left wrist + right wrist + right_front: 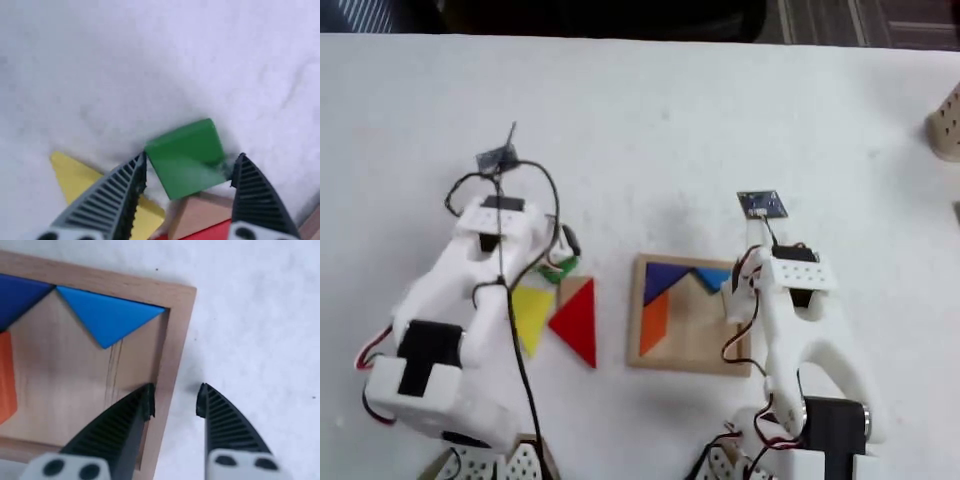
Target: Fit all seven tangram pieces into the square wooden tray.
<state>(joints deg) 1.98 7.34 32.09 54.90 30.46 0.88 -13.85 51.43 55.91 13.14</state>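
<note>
Found square wooden tray [686,367] flat on white table [650,130], in front of the right arm. Counted three pieces inside: dark blue triangle [665,280] and light blue triangle [712,277] side by side against the rim farthest from the arm bases, orange parallelogram [653,322] along the rim nearest the left arm; rest of the floor bare wood. Logged right gripper [175,392] with jaws apart, straddling the tray's rim on the side away from the left arm, one finger over the tray floor, the other over the table, clamped on nothing. Located the other pieces clustered on the table near the tray, partly under the left arm: red triangle [577,320] nearest the tray, yellow triangle [530,312] just beside it, green square [558,268] at the far end of the cluster, pale tan piece [197,212] next to the green square. Logged left gripper [191,159] with jaws spread, green square between the fingertips; cannot tell whether touching
</note>
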